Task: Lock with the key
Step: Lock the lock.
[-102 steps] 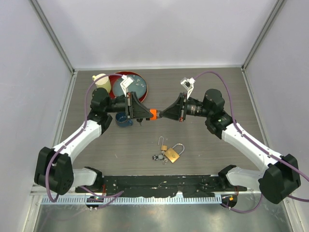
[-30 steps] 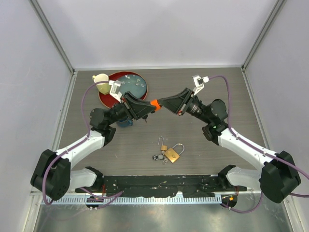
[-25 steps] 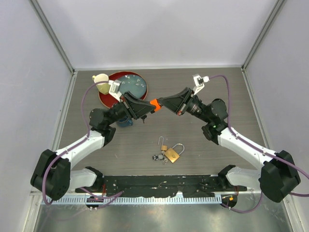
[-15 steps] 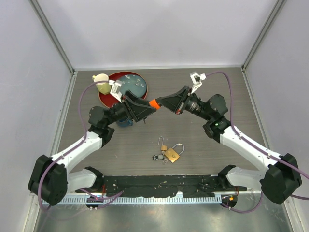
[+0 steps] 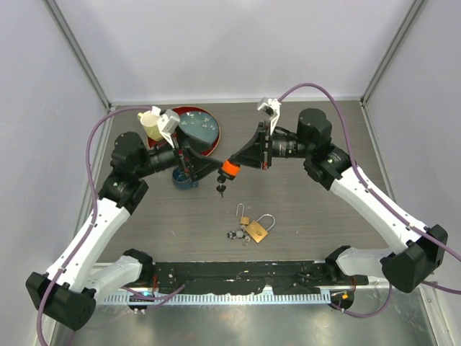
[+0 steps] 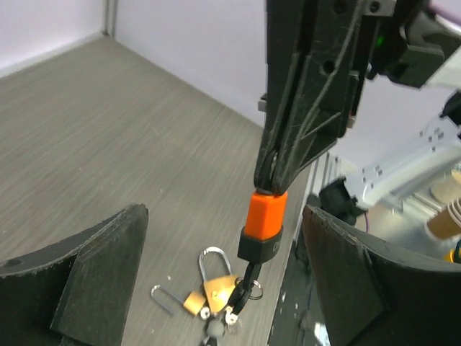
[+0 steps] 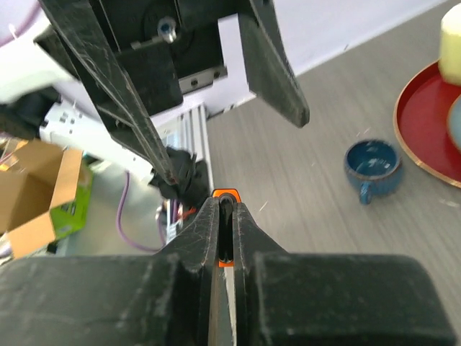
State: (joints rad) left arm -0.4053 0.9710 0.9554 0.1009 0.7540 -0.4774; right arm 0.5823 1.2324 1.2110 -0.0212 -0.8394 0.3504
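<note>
My right gripper (image 5: pixel 233 166) is shut on the top of an orange and black lock (image 5: pixel 229 170), holding it in the air above the table's middle. A key (image 5: pixel 220 189) on a ring hangs from the lock's lower end. The left wrist view shows the lock (image 6: pixel 263 216) straight ahead, with the key (image 6: pixel 251 282) dangling under it. My left gripper (image 5: pixel 204 167) stands wide open just left of the lock, touching nothing. In the right wrist view only the orange lock (image 7: pixel 225 194) peeks out between my closed fingers.
Two brass padlocks (image 5: pixel 258 229) and loose keys (image 5: pixel 234 234) lie on the table nearer the arm bases. A blue cup (image 5: pixel 184 178) sits under the left arm. At the back left stands a red tray (image 5: pixel 215 130) beside a cream cup (image 5: pixel 151 122).
The left gripper has opened, let go of the orange lock and drawn back to the left. The right gripper has carried the lock upward, and the key now hangs free.
</note>
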